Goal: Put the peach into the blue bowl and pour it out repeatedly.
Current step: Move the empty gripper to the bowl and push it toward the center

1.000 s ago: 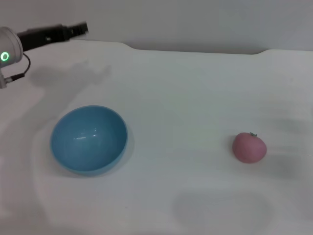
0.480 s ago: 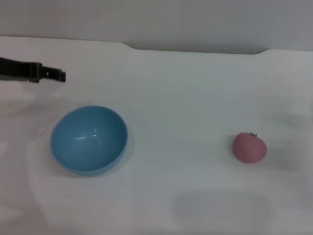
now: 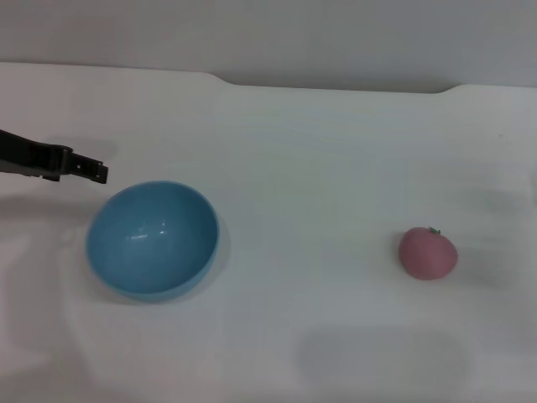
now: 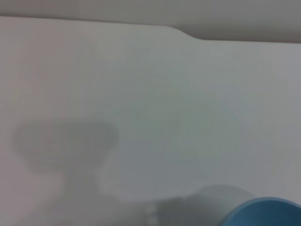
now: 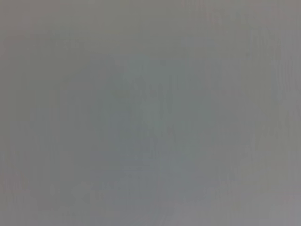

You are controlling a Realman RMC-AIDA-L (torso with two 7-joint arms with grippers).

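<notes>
The light-blue bowl [image 3: 153, 238] stands upright and empty on the left part of the white table; a slice of its rim [image 4: 263, 212] shows in the left wrist view. Far to its right, the small pink peach [image 3: 428, 253] lies on the table, its green stem nub on top. My left gripper [image 3: 94, 171] reaches in from the left edge as a dark, thin shape, just beyond the bowl's far-left rim and apart from it. My right gripper is out of view, and the right wrist view shows only plain grey.
The white table [image 3: 319, 168] ends at a far edge with a stepped notch [image 3: 222, 80] against a grey wall. The left arm's shadow [image 4: 66, 146] falls on the table near the bowl.
My left gripper has come down and nearer over the last second, from the far upper left to just beside the bowl's far-left rim. Bowl and peach have not moved.
</notes>
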